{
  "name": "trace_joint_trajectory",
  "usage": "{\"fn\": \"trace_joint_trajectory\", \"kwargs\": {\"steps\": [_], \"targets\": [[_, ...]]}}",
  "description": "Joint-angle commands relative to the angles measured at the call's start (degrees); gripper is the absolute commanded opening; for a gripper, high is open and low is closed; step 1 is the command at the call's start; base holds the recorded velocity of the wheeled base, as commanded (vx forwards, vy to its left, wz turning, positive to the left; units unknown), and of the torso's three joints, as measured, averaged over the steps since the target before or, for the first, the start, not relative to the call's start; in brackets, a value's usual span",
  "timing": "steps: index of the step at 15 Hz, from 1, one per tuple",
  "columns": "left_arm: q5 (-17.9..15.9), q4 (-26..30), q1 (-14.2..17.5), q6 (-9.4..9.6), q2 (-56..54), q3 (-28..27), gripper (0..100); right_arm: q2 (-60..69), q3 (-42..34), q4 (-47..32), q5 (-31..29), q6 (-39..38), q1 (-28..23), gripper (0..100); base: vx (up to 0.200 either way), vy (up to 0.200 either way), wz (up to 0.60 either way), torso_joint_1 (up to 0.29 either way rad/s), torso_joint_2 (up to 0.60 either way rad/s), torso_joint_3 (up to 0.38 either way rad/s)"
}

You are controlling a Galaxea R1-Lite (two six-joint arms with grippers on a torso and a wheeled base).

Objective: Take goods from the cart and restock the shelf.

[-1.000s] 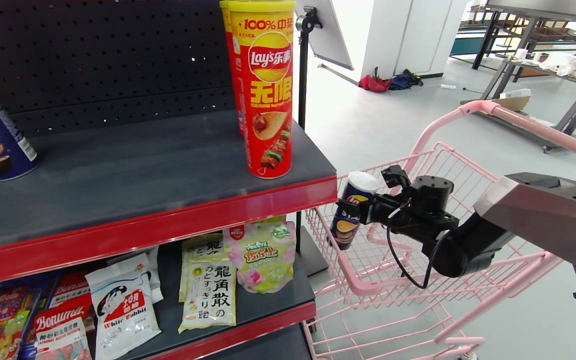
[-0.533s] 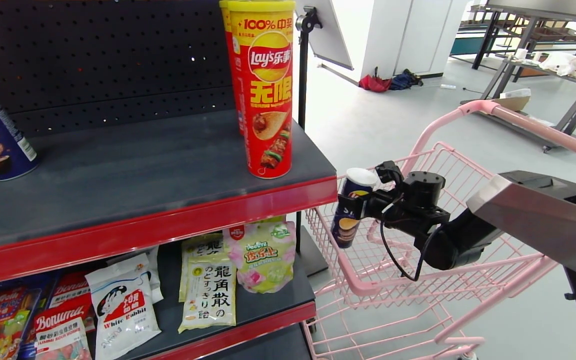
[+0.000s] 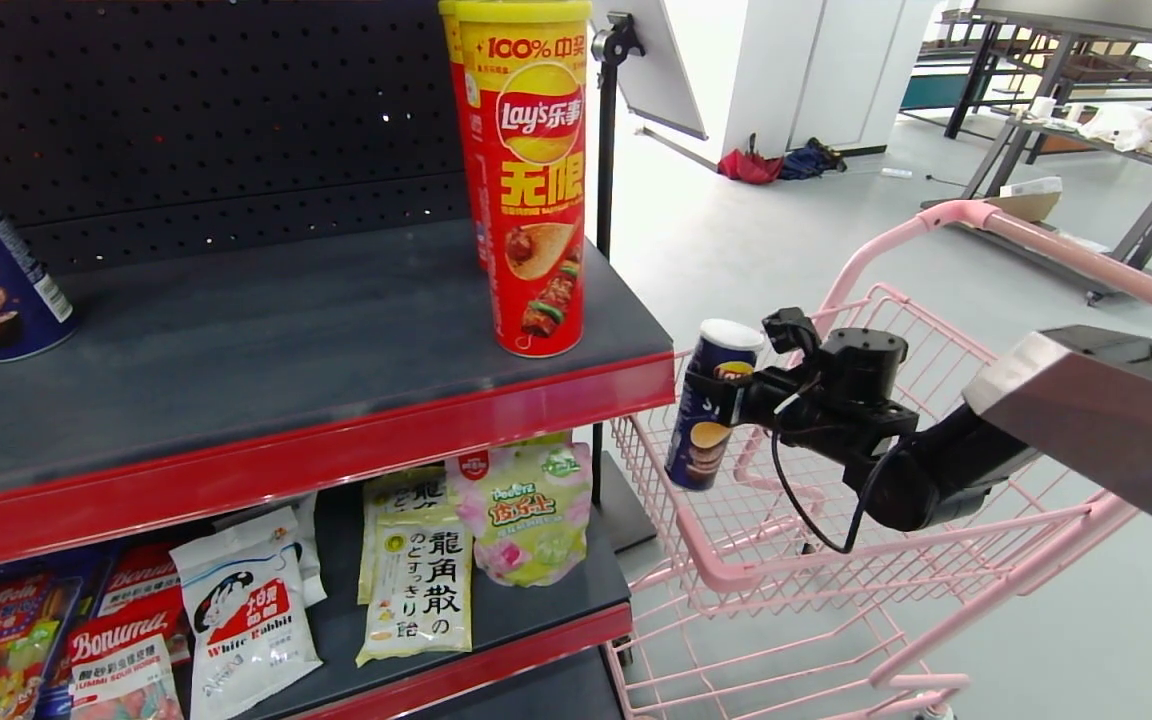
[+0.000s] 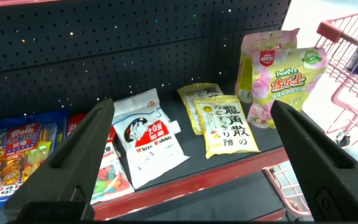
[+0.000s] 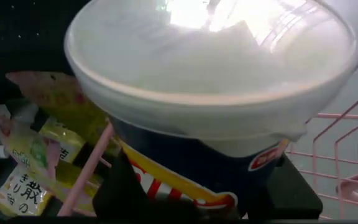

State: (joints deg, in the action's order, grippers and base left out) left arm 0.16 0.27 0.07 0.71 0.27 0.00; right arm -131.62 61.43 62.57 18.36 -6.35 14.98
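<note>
The right gripper (image 3: 728,392) has lifted the blue chips can (image 3: 714,410) a little, above the pink cart (image 3: 701,560) and just beside the shelf (image 3: 336,440), its jaws partly hidden behind the can they clamp; the left gripper (image 4: 191,109) has its jaws wide, empty.

Behind the work you have a grey floor (image 3: 736,260), with a folded red umbrella (image 3: 749,167) lying at the foot of a white pillar (image 3: 786,70) and a dark blue bundle (image 3: 812,160) just beside it. A black stand (image 3: 604,160) holds a tilted white board (image 3: 658,70). Far right, a metal bench (image 3: 1096,140) carries a crumpled white bag (image 3: 1126,126).
</note>
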Motion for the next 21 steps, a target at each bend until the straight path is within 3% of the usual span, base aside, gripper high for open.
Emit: {"fn": "trace_joint_trajectory", "kwargs": {"steps": [1,4,6,7,8,11,13,15,21], "targets": [[0.02,0.00,0.01,0.00,0.00,0.00,100,14.29,-1.57,-5.45,-2.28,0.81,-1.71,0,0.000,0.000,0.00,0.000,0.00,0.000],[0.02,0.00,0.01,0.00,0.00,-0.09,100,32.39,-4.74,-16.34,-5.35,5.91,-4.00,0,0.000,0.000,0.00,0.000,0.00,0.000],[0.02,0.00,0.01,0.00,0.00,-0.09,100,42.50,-10.01,-21.18,-12.47,6.00,-3.47,0,0.000,0.000,0.00,0.000,0.00,0.000],[-0.16,0.00,0.01,0.00,0.00,-0.09,100,52.78,-17.66,-27.15,-21.17,7.49,-3.73,0,0.000,0.000,0.00,0.000,0.00,0.000],[-0.16,0.00,0.01,-0.09,0.00,-0.09,100,60.52,-24.07,-31.37,-23.46,7.58,-4.44,0,0.000,0.000,0.00,0.000,0.00,0.000],[-0.16,0.00,0.01,-0.09,0.00,-0.09,100,77.57,-35.32,-38.58,-23.98,7.76,-6.81,0,0.000,0.000,0.00,0.000,0.00,0.000],[-0.16,0.00,0.01,-0.09,0.00,-0.09,100,90.66,-37.08,-52.73,-24.16,9.52,-9.09,0,0.000,0.000,0.00,0.000,0.00,0.000],[-0.16,0.00,0.01,-0.09,0.00,-0.09,100,98.14,-38.23,-61.87,-23.54,9.78,-9.09,0,0.000,0.000,0.00,0.000,0.00,0.000],[-0.16,0.00,0.01,-0.09,0.00,-0.09,100,104.29,-42.00,-64.42,-23.81,11.01,-9.18,0,0.000,0.000,0.00,0.011,-0.04,-0.023]]}}
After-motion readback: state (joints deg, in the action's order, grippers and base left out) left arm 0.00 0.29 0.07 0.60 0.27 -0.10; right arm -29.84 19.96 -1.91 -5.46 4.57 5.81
